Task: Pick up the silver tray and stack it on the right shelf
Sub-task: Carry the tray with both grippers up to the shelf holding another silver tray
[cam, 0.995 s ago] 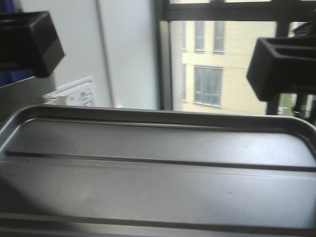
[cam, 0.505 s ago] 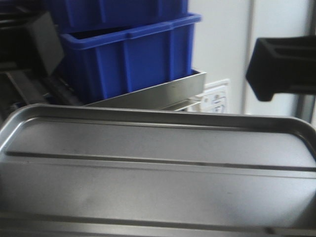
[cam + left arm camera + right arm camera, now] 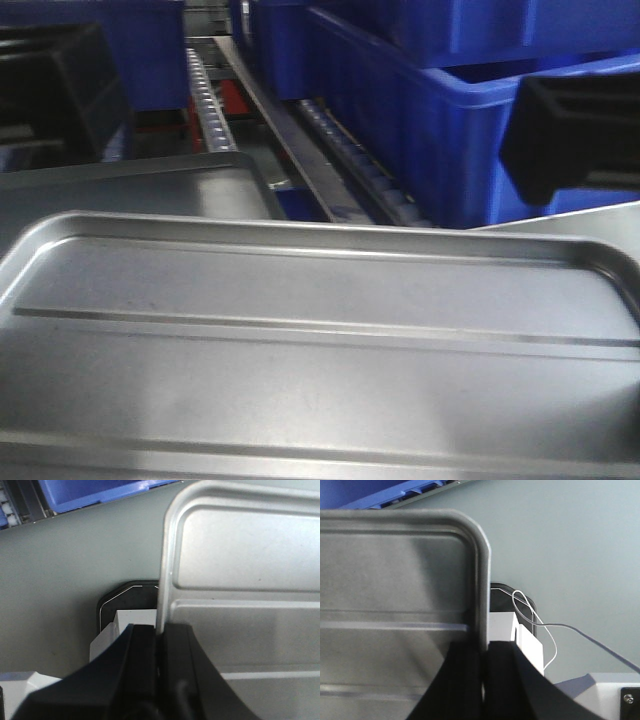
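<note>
Tray hanging level, left claw clamping its left rim, right claw clamping its right rim, far edge lying near bin and shelf rollers.

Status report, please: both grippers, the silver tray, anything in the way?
Both shut on silver tray rims: left gripper, right gripper. Tray carried between them. Just ahead: grey tray, blue bin.

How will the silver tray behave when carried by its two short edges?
Probably stiff: the silver tray shows a rolled rim and two ribs and looks flat between the left hand and right hand. Likely slippery: polished metal, pinched only at thin rims. It may tilt if either grip slackens.
</note>
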Robot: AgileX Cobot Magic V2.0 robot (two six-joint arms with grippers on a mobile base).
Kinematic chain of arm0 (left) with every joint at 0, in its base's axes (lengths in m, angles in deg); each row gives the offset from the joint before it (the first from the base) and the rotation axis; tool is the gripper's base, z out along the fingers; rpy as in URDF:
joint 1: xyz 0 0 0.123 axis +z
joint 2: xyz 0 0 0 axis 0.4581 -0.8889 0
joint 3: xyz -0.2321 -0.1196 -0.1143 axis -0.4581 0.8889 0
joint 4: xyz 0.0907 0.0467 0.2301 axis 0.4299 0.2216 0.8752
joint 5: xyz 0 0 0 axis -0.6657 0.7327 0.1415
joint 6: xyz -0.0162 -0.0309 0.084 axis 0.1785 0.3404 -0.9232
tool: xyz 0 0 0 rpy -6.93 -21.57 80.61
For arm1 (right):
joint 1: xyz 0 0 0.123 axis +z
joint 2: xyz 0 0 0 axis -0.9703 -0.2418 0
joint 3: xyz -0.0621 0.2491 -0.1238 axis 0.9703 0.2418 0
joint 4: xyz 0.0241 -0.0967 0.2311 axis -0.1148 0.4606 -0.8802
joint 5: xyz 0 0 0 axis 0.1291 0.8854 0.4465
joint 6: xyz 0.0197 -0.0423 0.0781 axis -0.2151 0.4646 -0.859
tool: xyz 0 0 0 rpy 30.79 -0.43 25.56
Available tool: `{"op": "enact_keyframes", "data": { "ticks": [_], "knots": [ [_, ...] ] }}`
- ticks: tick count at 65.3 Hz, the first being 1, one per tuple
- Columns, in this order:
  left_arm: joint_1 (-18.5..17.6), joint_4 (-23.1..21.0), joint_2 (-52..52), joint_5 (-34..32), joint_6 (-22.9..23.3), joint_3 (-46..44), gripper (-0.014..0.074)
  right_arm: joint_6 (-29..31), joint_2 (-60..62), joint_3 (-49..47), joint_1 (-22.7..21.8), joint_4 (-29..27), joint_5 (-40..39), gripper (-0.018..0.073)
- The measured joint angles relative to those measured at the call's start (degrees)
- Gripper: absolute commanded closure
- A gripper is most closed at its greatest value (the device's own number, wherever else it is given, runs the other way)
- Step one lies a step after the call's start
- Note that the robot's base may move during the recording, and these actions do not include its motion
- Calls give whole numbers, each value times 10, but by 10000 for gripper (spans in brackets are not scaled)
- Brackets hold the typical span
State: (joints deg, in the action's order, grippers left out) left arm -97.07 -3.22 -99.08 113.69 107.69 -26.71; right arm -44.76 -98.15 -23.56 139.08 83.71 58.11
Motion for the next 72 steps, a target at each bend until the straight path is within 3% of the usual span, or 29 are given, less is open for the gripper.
{"op": "enact_keyframes", "data": {
  "ticks": [72],
  "knots": [
    [0,0,0,1,0,0,689,0,0,0,0,0,0,481]
  ]
}}
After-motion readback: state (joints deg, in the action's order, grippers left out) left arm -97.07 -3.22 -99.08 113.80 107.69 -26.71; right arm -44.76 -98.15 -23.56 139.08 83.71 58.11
